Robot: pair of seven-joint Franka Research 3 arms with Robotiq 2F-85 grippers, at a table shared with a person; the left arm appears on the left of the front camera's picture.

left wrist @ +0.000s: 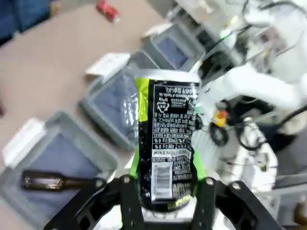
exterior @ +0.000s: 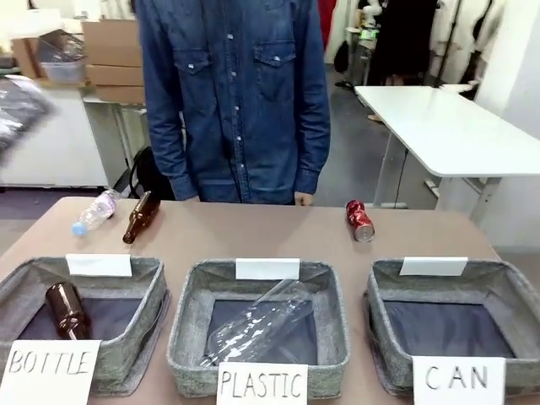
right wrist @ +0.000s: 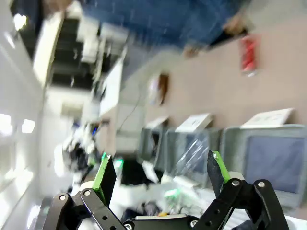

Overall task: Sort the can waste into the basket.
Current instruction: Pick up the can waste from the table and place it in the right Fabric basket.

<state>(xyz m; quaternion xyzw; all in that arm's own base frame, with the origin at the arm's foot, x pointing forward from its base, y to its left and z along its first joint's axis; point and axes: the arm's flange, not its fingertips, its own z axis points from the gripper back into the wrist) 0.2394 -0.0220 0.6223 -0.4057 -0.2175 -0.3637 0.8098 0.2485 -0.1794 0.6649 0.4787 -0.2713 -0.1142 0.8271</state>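
My left claw [left wrist: 165, 203] is clenched on the dark can [left wrist: 168, 139], a black one with a lime-green stripe and white print. Its lower end is pinched between the two fingers and the rest stands up from them across the wrist camera's line of sight. The can is held well off the table, and the three grey baskets show in a row beyond it. On that wrist view the CAN basket [left wrist: 184, 40] is the farthest of the row, just past the can's top end in the picture. My right claw [right wrist: 160, 172] is released, green pads wide apart with nothing between them, hanging above the robot's side of the table with the CAN basket [right wrist: 235, 143] nearest below it. From the front I see the red can [exterior: 360, 220] lying on its side on the bare tabletop near the person's edge, apart from the CAN basket [exterior: 381, 295] and on its far side. A brown bottle [exterior: 67, 309] lies in the BOTTLE basket [exterior: 156, 287], and a clear plastic bottle [exterior: 257, 325] lies in the PLASTIC basket [exterior: 190, 291].
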